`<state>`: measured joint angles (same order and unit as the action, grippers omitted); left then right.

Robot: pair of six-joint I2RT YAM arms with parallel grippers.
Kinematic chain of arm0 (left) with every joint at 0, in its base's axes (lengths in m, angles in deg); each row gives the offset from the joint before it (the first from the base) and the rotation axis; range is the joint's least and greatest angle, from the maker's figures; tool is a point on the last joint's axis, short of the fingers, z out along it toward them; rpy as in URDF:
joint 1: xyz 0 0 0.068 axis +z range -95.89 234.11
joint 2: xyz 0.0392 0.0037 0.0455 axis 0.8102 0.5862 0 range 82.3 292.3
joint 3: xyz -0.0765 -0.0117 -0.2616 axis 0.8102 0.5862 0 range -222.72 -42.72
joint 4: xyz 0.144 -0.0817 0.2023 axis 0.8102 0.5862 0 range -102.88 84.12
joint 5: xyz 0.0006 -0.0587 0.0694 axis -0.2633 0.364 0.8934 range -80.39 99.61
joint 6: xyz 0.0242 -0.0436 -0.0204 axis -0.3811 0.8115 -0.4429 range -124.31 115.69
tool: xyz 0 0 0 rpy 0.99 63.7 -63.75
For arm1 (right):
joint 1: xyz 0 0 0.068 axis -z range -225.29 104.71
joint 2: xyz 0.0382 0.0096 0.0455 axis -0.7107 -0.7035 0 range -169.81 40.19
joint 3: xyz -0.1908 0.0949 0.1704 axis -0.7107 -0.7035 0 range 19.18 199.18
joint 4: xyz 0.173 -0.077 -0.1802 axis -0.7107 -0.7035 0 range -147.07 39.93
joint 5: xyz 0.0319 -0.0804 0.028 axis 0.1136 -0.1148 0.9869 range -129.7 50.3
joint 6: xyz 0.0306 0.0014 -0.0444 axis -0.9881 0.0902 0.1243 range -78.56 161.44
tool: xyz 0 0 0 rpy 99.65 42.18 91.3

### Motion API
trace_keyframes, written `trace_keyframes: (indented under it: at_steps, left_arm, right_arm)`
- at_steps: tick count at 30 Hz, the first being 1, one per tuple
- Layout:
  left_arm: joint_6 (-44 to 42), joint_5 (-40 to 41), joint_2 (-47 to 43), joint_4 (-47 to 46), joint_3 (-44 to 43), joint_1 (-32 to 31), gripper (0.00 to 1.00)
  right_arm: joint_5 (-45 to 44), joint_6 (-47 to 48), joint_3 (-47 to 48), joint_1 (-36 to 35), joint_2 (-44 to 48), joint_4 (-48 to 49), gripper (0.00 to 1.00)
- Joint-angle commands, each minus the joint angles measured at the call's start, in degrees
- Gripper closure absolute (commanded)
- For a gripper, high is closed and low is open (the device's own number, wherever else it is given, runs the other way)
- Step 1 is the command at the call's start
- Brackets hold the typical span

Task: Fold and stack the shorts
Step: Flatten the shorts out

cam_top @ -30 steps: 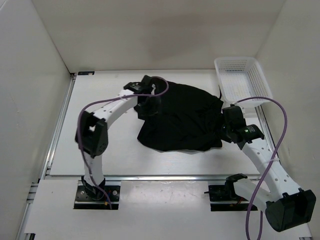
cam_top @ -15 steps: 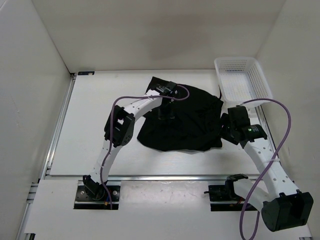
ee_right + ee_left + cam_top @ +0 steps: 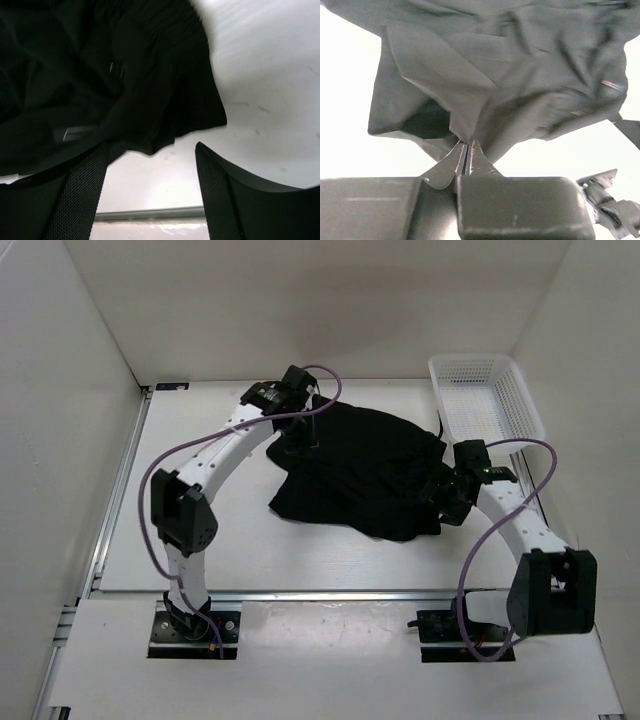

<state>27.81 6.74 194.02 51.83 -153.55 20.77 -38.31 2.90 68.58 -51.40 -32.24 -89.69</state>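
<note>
Shorts (image 3: 372, 468), black soft fabric, one item, crumpled.

Held by: left tool (image 3: 465, 146), fingers pressed together, pinching a raised fold of the cloth. From the pinch the fabric fans away from this tool in broad creases, with one flat flap off to its left and a rumpled mass ahead and to its right. The rest of the garment spreads over the white desk (image 3: 240, 550).

Second tool: right tool (image 3: 150, 149), fingers spread wide, gripping nothing. The hem lies just ahead of the gap between them. Dark cloth runs on past its left finger (image 3: 75, 200), and bare desk shows ahead of its right finger. Seen from above, this tool sits at the garment's side opposite the left tool.

Container: white mesh basket (image 3: 527, 412), upright and open-topped, standing on the desk beyond the right tool. The shorts lie wholly outside it. A thin drawstring (image 3: 438, 426) reaches toward its nearest corner; contact cannot be told.
</note>
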Motion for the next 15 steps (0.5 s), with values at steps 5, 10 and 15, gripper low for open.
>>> trace_keyframes:
  at_steps: [5, 10, 15]
  left_arm:
    - [-0.3, -1.5, -4.4, -2.5, 4.6, -1.5, 0.90]
    - [-1.5, -0.4, -2.3, 0.7, -2.4, 1.9, 0.90]
    - [-4.2, -3.3, 3.5, 7.7, -24.9, 11.3, 0.90]
  right_arm:
    - [6.3, -5.3, 2.7, 1.5, -12.5, 12.5, 0.54]
    - [7.5, -6.0, 14.4, 0.1, -20.1, 12.3, 1.00]
    - [8.8, -6.5, 35.6, -0.4, -20.7, 11.1, 1.00]
